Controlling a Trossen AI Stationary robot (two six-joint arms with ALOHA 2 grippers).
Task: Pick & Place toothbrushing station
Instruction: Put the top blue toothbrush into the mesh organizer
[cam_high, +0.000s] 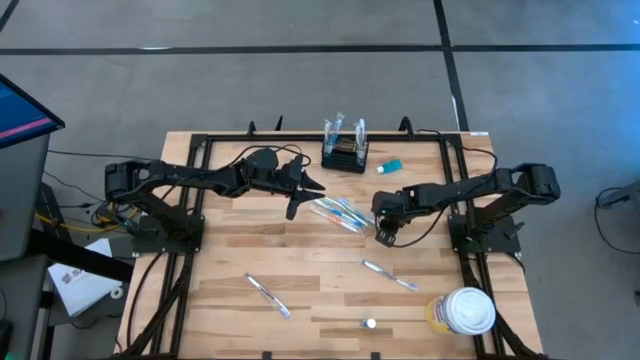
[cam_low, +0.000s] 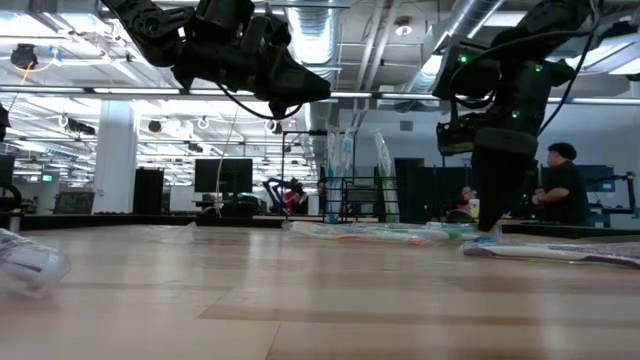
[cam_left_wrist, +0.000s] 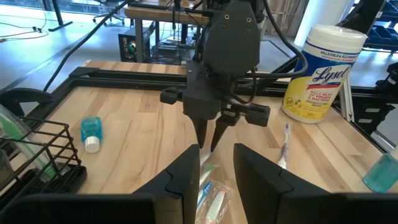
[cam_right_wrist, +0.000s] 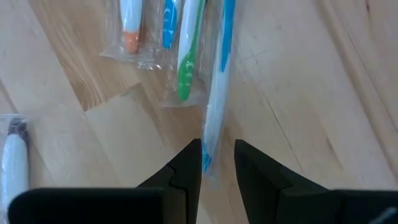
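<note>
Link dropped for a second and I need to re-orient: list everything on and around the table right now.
wire-mesh holder: one, black, far edge of the table near the middle, wrapped brushes standing in it.
wrapped toothbrushes: a cluster, blue, green and orange, lying mid-table between the two arms.
loose wrapped toothbrushes: two, clear wrap, one near-left, one near-right.
small bottle: one, blue with white cap, just right of the holder.
wipes tub: one, yellow with white lid, near-right corner.
small round object: one, whitish, near edge; cannot tell what it is.
person: seated in the room behind.
left gripper: raised, left of the cluster, fingers apart.
right gripper: fingers apart astride a blue-and-white brush's end.
</note>
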